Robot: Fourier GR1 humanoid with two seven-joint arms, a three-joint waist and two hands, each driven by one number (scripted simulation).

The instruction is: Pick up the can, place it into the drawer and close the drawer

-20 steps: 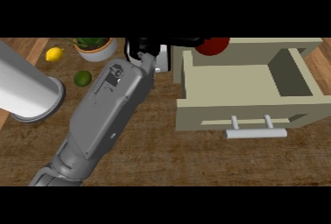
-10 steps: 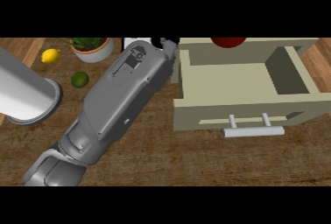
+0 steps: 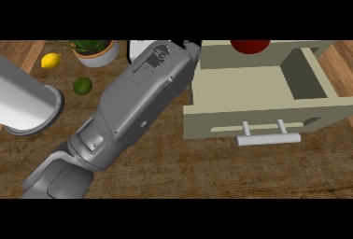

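My left hand (image 3: 187, 44) shows only as a black sliver at top centre of the frame, beyond the long grey forearm (image 3: 131, 107), and I cannot tell whether it is spread or clasped. Just right of it, the red can (image 3: 250, 45) sits at the frame's top edge by the back wall of the open drawer (image 3: 269, 116), cropped so I cannot say whether it is held or inside. I judge it light, rigid and smooth-sided, apt to slip or roll, best taken around its middle; the drawer's handle (image 3: 269, 138) juts over the worktop (image 3: 207, 172).
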